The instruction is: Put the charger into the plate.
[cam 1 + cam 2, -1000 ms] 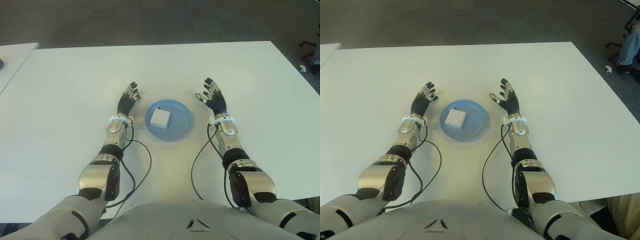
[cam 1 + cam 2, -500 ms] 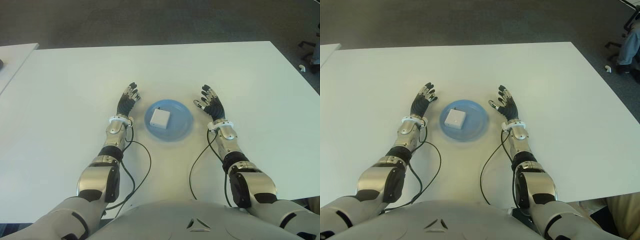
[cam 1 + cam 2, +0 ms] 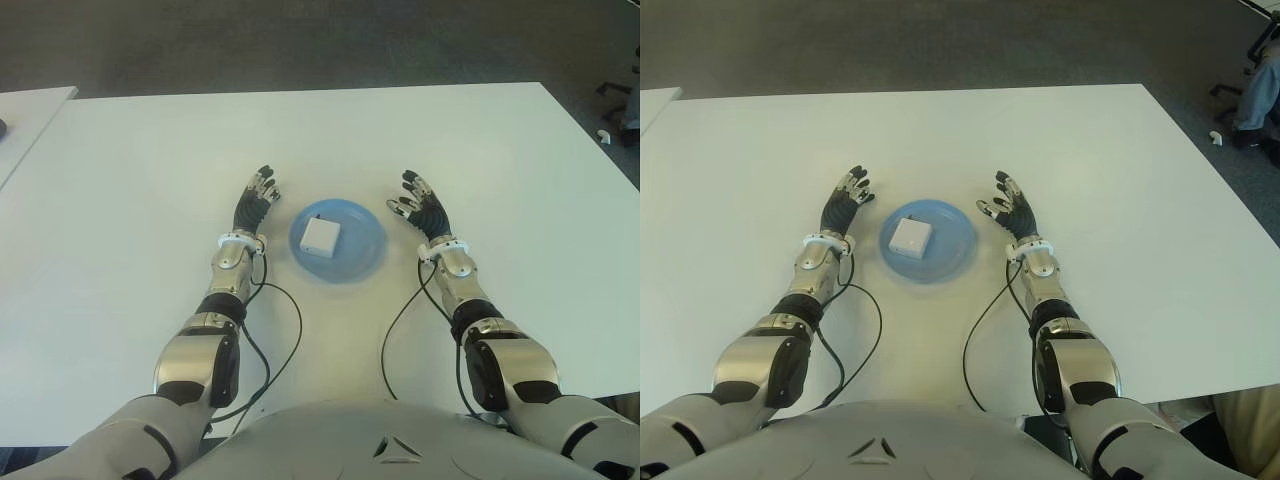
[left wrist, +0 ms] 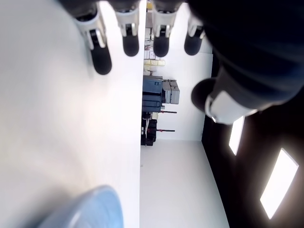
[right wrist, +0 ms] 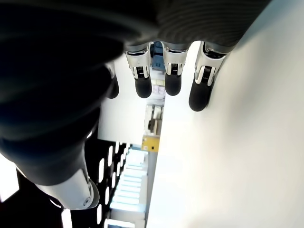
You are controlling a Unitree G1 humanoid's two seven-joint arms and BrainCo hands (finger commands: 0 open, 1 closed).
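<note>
One white charger (image 3: 321, 235) lies in the one blue plate (image 3: 362, 255), a little toward the plate's left half, with blue showing around it on all sides. The plate sits on the white table (image 3: 140, 170) between the robot's two hands, and nothing lies over the charger or crowds it. The left hand (image 3: 255, 203) shows just to the left of the plate, apart from its rim, with its fingers spread loose and nothing in them; its wrist view shows four fingertips and a thumb extended over bare tabletop, with the plate's blue edge at the frame's border. The right hand (image 3: 422, 207) shows to the right of the plate, also apart from it, fingers likewise extended and empty. Two black cables (image 3: 283, 345) run from the wrists back toward the robot's body, curving across the near part of the table. A second white table (image 3: 25, 115) stands at the far left, right up against the first, with only a thin seam between.
</note>
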